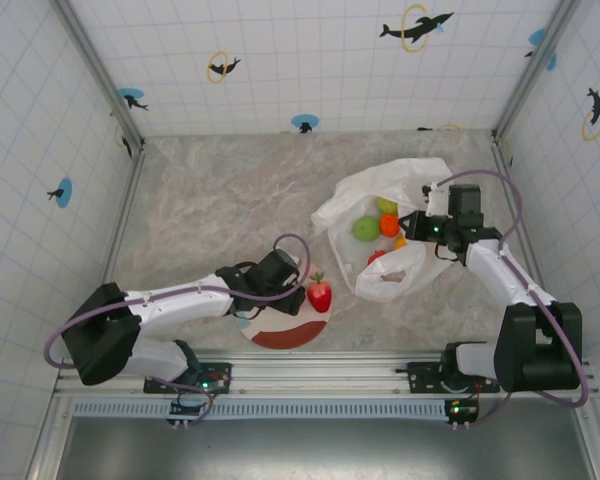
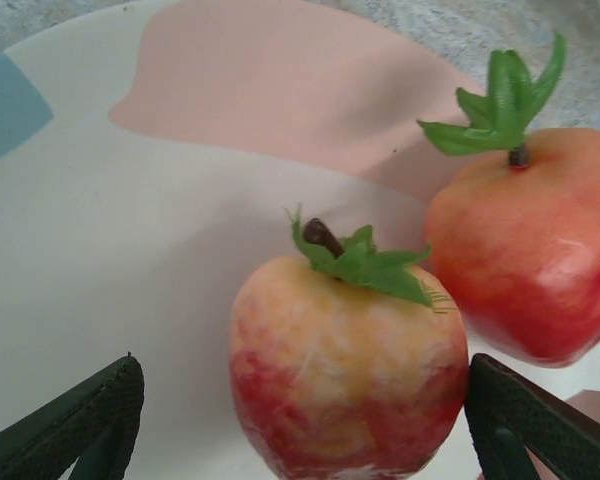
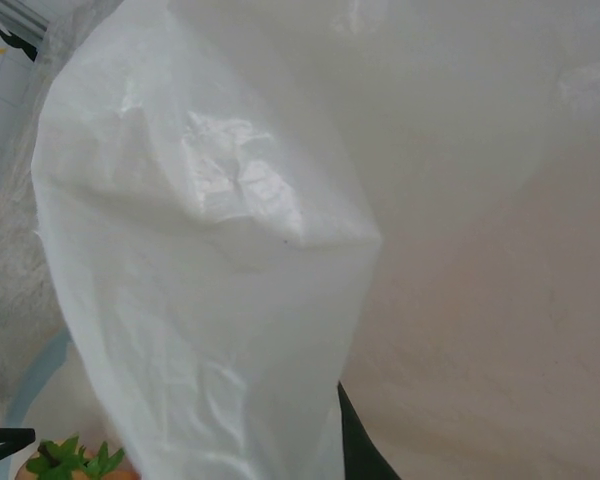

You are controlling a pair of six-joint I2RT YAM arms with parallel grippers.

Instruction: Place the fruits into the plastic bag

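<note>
Two dark, ribbed fingers [image 2: 90,420] of the left gripper [image 2: 302,400] are standing spread at the bottom of the wrist frame, flanking a rounded red-and-yellow apple [image 2: 345,375] without clamping it. That fruit is showing a matte, mottled skin, a brown stem and a frayed green leaf. Just to its upper right, a glossier red strawberry [image 2: 535,250] is sitting, topped with stiff green leaves. The apple is resting on the smooth round plate [image 2: 110,220], cream with pale pink and blue patches, and the strawberry is sitting at its edge. In the overhead frame the plate is lying low on the grey marbled table [image 1: 210,200].

Right of centre there, the right gripper [image 1: 416,226] is sitting pressed together at the rim of the plastic bag [image 1: 410,175], apparently pinching a fold of it, though the film is hiding the fingertips. The thin, crinkled, translucent white bag is lying open, holding a green apple [image 1: 365,229], an orange ball [image 1: 389,225] and a yellow-green pear [image 1: 386,205].
</note>
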